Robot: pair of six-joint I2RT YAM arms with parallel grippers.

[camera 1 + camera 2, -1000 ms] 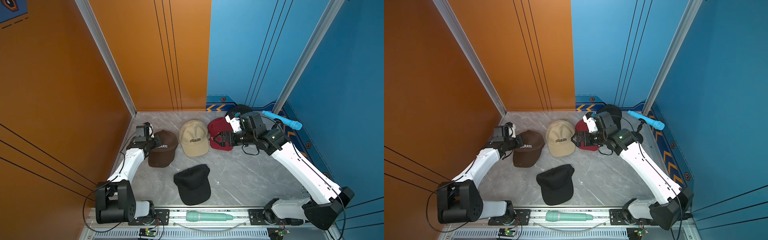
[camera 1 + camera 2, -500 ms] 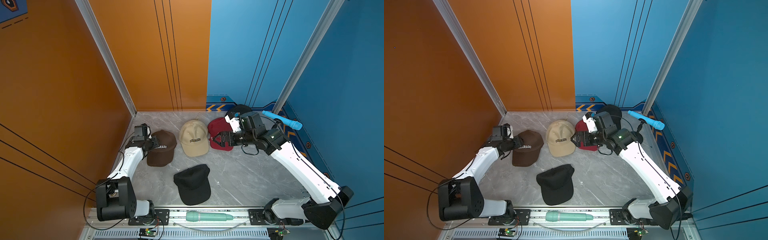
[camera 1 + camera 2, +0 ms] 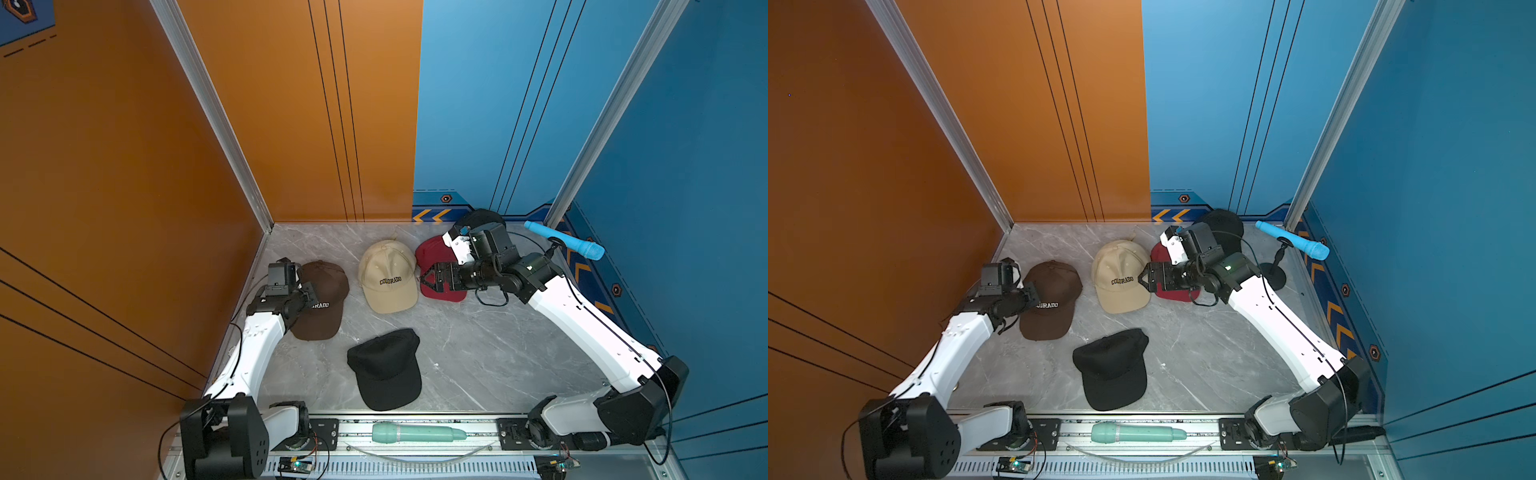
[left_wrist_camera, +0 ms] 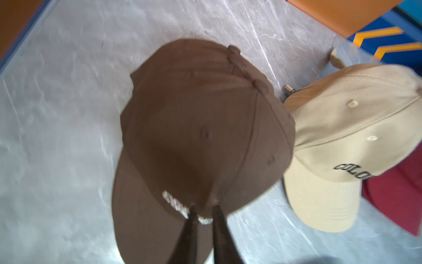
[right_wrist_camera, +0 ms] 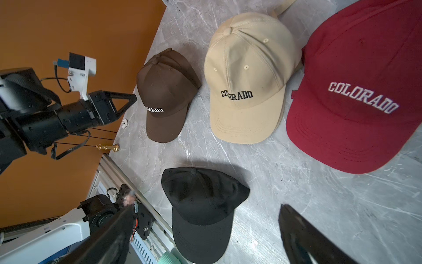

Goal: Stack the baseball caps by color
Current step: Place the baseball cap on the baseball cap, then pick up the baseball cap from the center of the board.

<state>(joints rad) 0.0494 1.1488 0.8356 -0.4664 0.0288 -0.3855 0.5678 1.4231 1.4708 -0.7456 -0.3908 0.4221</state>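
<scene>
Orange wall panels [image 3: 124,166] and blue wall panels [image 3: 478,104] enclose a grey marble-patterned tabletop [image 3: 478,353]. Across the far half, from the robot's left to right, lie a brown cap [image 3: 324,299], a beige cap [image 3: 388,278] and a red cap [image 3: 436,253]. A black cap [image 3: 386,370] lies nearer the base, and a second black cap [image 3: 1223,226] sits at the far wall.

The right gripper [image 3: 424,280] hovers over the red cap, jaws wide apart. The left gripper [image 4: 205,209] meets the brown cap's front at its lettering, jaws narrow; whether it pinches fabric cannot be told.

All four nearer caps run far-to-near, brims toward the base.
</scene>
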